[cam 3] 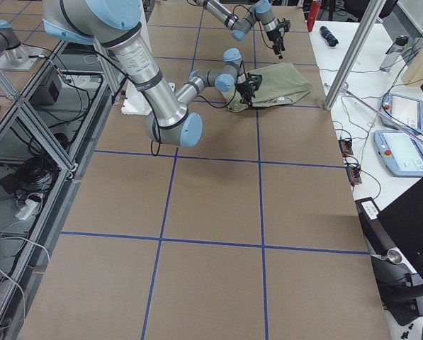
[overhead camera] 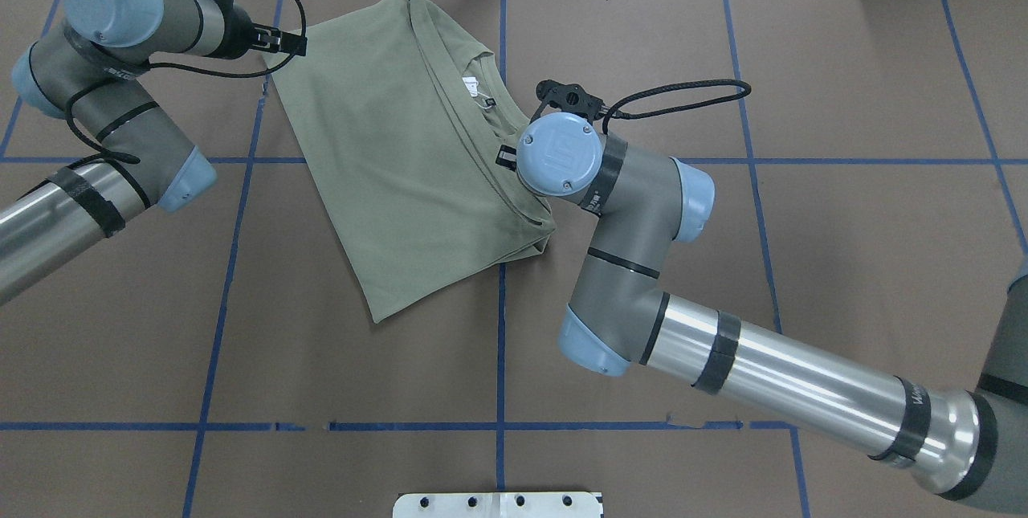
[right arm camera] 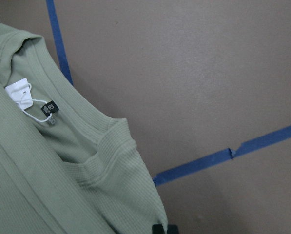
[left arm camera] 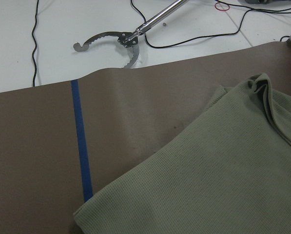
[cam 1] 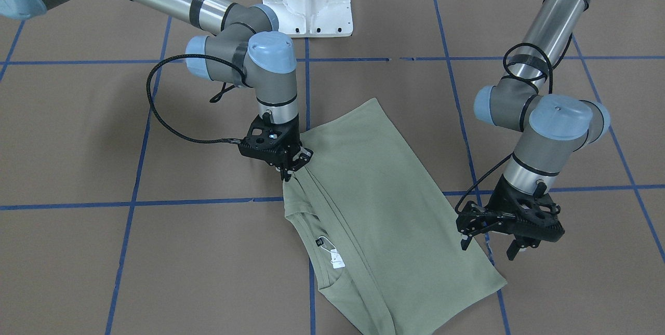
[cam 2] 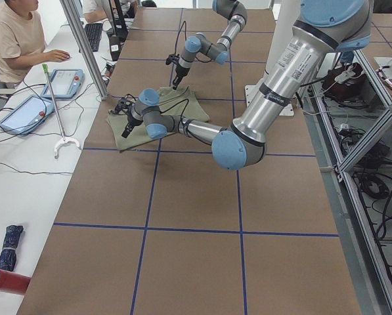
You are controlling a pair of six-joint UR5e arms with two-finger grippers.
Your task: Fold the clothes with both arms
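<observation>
On the desk (overhead camera: 803, 261), at eleven o'clock seen overhead, lies the shirt (overhead camera: 385, 148). The right gripper (cam 1: 291, 169) is clamped on its shoulder edge, likely to pull a fold. The left gripper (cam 1: 490, 245) hangs spread by its ten o'clock corner.

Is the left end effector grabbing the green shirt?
No, in the front-facing view the left end effector hangs open over the edge of the shirt, gripping nothing.
</observation>
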